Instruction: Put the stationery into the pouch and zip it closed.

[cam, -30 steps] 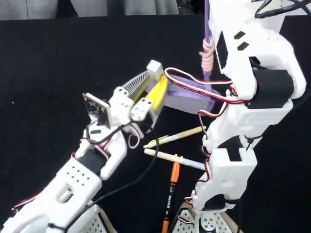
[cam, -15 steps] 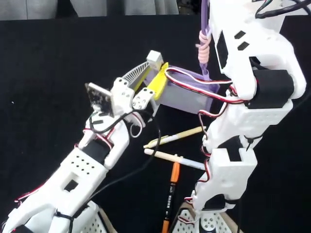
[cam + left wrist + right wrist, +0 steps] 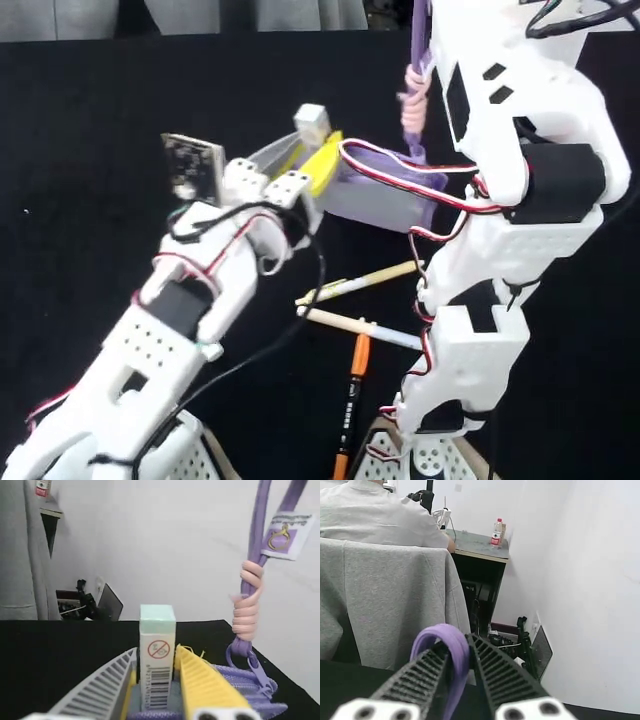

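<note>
Left tool [image 3: 305, 160], in the high view, is opening around a small boxed eraser [image 3: 311, 122] at the end of the purple pouch [image 3: 385, 195], while two pale pens [image 3: 360, 283] and an orange marker [image 3: 352, 395] lie on the black desk [image 3: 100, 120] between the arms. From the left wrist, the eraser stands upright between grey and yellow fingers, with the pouch just beyond and a white wall [image 3: 175, 540] behind. From the right wrist, the right tool [image 3: 456, 642] grips the pouch's purple strap [image 3: 440, 635], with grey cloth [image 3: 385, 595] behind.
</note>
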Robot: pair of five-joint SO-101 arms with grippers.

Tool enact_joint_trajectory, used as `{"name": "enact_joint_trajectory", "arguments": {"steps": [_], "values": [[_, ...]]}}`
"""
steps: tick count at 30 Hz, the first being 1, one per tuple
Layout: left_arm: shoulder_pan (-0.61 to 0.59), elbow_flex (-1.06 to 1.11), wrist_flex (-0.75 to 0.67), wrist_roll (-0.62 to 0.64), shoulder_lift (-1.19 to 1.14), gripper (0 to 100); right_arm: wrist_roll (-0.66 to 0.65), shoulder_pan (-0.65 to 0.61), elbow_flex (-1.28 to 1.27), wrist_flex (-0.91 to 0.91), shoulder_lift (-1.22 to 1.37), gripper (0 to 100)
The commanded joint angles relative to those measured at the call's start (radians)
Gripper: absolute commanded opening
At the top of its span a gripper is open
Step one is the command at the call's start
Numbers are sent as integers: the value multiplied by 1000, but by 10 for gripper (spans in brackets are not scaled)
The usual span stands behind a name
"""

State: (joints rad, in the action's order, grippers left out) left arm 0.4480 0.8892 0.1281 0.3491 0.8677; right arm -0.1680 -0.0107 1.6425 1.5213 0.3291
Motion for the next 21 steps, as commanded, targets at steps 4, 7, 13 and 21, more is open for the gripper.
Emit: {"name": "enact_joint_trajectory", "arguments": {"steps": [4,7,13,21], "values": [[-19,-140,330,-78,218,184,-8,12,16,-28,7,15],[-4,-191,373,-54,206,185,-8,12,18,-54,39,15],[-122,-209,371,-44,87,185,-8,12,18,-89,94,15],[-291,-223,381,-44,-167,184,-5,6,27,-83,87,15]]}}
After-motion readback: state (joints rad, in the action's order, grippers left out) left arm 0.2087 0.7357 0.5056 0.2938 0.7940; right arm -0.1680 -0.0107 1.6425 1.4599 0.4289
